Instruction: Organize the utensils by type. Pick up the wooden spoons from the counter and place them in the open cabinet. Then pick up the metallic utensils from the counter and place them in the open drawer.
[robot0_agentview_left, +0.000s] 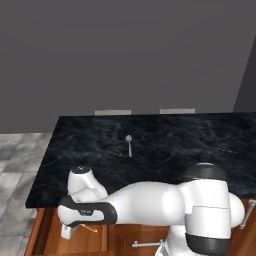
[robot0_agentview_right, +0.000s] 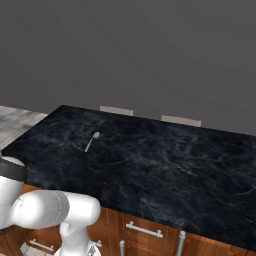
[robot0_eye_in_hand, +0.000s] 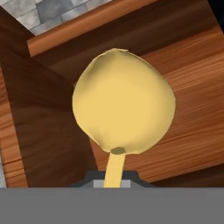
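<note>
Wooden spoon clamped in the fingers, hanging low over the open drawer at the counter's front left corner.

Gripper lowered below the counter front edge, fingers shut on the thin handle, bowl facing the drawer's wooden inside. Metal spoon lying near the counter middle, toward the back edge, well apart from the arm. Risk: wood belongs in the cabinet, so letting go here would sort it wrongly; thin handle could also twist or slip from the narrow grip, or knock the drawer wall on lifting out.
</note>
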